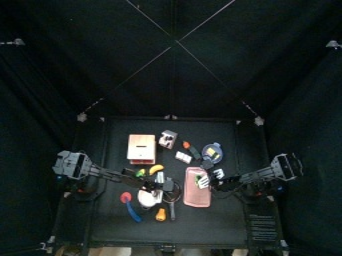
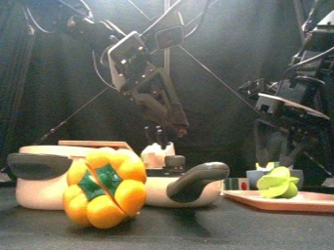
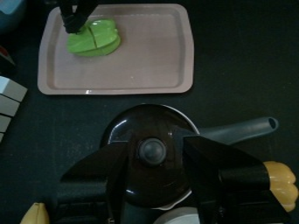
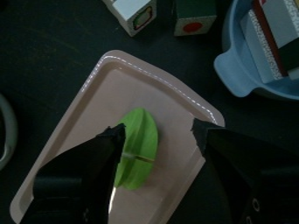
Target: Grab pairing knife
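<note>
I cannot make out the paring knife in any view. My left gripper [image 3: 152, 164] hangs open over a black pan lid [image 3: 152, 121], its jaws on either side of the lid's knob. In the front view the left gripper [image 2: 162, 130] hangs behind the pans. My right gripper [image 4: 158, 150] is open above a pink tray [image 4: 82, 131], jaws wide on either side of a green star fruit [image 4: 138, 162]. From above, the left gripper [image 1: 142, 180] and the right gripper [image 1: 218, 182] flank the tray [image 1: 197, 190].
A yellow pepper [image 2: 104, 187] stands in front of two cream pans [image 2: 196, 180]. A blue bowl [image 4: 263, 44] and small printed blocks [image 4: 140, 16] lie beyond the tray. A wooden box [image 1: 139, 147] sits at the back left of the table.
</note>
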{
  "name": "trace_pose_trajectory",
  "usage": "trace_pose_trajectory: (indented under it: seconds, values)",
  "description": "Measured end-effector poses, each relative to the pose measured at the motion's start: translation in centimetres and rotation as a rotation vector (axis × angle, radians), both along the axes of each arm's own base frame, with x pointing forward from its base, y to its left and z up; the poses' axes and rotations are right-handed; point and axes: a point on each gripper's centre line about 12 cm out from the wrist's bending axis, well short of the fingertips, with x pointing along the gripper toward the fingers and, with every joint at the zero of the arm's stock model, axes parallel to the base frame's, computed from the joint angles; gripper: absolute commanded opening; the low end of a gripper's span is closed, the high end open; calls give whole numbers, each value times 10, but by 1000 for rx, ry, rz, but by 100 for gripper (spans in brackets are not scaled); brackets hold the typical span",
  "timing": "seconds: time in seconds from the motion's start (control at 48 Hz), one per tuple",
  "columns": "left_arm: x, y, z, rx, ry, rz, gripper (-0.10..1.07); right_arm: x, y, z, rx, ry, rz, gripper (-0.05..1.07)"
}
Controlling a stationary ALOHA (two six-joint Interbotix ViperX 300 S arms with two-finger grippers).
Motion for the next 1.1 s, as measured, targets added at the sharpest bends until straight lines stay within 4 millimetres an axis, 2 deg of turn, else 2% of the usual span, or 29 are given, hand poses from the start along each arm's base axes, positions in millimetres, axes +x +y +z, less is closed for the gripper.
trace_pose_trajectory:
  seconds: [0.271, 0.417, 0.625, 0.729, 0.917, 1.104]
  values:
    - [-17, -2, 25, -80, -116, 1, 79, 3, 0, 4, -5, -15, 8, 94]
    - [-29, 6, 42, -125, -184, 27, 79, 3, -1, 6, -12, -19, 11, 94]
    - [-41, 22, 88, -209, -326, 97, 79, 3, -3, 6, -14, -20, 6, 94]
    - [-47, 27, 104, -226, -360, 120, 79, 3, -4, 6, -13, -21, 3, 94]
    - [-58, 52, 124, -199, -337, 206, 79, 3, -4, 6, -13, -21, 3, 94]
    - [-61, 80, 124, -106, -205, 298, 79, 8, -4, 10, -13, -36, 2, 94]
